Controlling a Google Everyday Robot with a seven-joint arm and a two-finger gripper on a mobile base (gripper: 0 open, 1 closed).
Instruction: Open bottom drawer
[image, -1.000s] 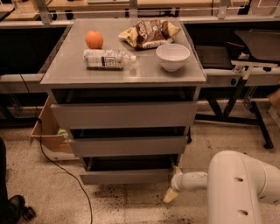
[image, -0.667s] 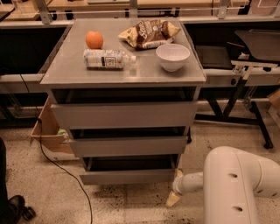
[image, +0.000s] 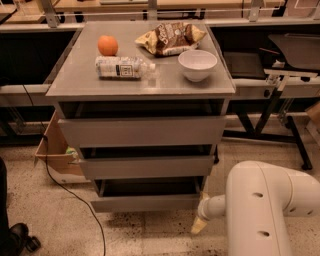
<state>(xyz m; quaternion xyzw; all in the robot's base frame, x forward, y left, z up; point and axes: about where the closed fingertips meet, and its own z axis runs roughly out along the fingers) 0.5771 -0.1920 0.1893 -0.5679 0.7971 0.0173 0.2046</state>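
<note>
The grey cabinet (image: 145, 131) has three handleless drawers stacked below its top. The bottom drawer (image: 145, 202), with the slimmest front panel, sits lowest near the floor, with a dark gap above its front. My gripper (image: 199, 226) is low at the drawer's right front corner, just off the panel's right end and slightly below it. Its pale tip points down toward the floor. My white arm (image: 257, 207) fills the lower right.
On the cabinet top lie an orange (image: 107, 45), a plastic bottle (image: 122, 67), a chip bag (image: 170, 37) and a white bowl (image: 197, 64). A cardboard box (image: 54, 152) and a black cable (image: 75, 200) sit left. Table legs (image: 272, 110) stand right.
My arm has swung left and nearer the camera, and the gripper has barely moved by the bottom drawer's right corner. The drawers look unchanged.
</note>
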